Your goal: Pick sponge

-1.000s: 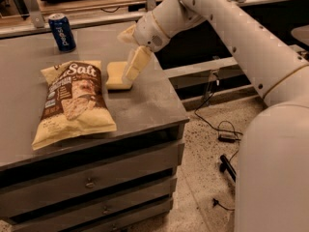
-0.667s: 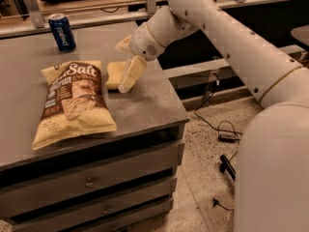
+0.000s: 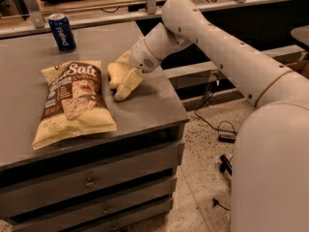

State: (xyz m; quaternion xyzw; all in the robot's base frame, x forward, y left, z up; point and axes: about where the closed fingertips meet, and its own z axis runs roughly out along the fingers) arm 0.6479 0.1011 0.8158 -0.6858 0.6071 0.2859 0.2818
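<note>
One gripper (image 3: 119, 85) has dropped lower, against the sponge (image 3: 113, 73) beside the chip bag (image 3: 72, 103).

Single view. Camera sits high, close behind the bulky white robot arm (image 3: 227, 52), whose base fills the lower right corner right by the lens. It faces forward and down onto the grey bench with drawers (image 3: 145, 110), which takes the left two thirds. The bench top, front edge and drawer fronts all show. To the right lies the speckled floor (image 3: 207, 149). Mid-range: the bench's near right corner is in frame, its far edge near the top. The pale yellow gripper (image 3: 121, 81) sits left of centre, low over the bench top. Mount: cannot tell.
</note>
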